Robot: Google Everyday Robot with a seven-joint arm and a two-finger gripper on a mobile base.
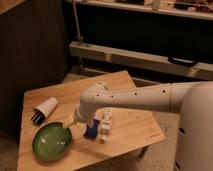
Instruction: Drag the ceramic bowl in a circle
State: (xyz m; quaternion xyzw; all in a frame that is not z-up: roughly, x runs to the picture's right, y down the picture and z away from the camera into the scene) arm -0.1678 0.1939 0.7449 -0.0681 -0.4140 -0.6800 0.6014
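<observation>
The ceramic bowl (51,142) sits on the front left part of the wooden table (134,131), near the front left corner; it is upright with its mouth facing up, glossy green inside with a darker rim. The hand (68,123) is at the bowl's upper right rim, at the end of the white arm (125,100) that reaches in from the right across the table; it either touches that rim or stands just over it, and I cannot tell which. Whether the hand is spread, pressed together or pinching the rim cannot be told either, since the arm's thick wrist covers most of it. In the camera view the bowl lies to the lower left of the hand, with nearly all of its green inside showing.

Behind the bowl, towards the table's left edge, a white paper cup (46,108) lies on its side, apart from the bowl; its dark mouth points to the lower left. Just right of the hand stands a small blue object (91,131); just beside that is a small white item (105,125) with pale markings; any writing on either is too small to read.

Being round, the bowl has no long axis of its own and points no particular way; from this angle it reads as a wide oval. Beyond the table a pale metal rail (150,56) runs across a dark background.
</observation>
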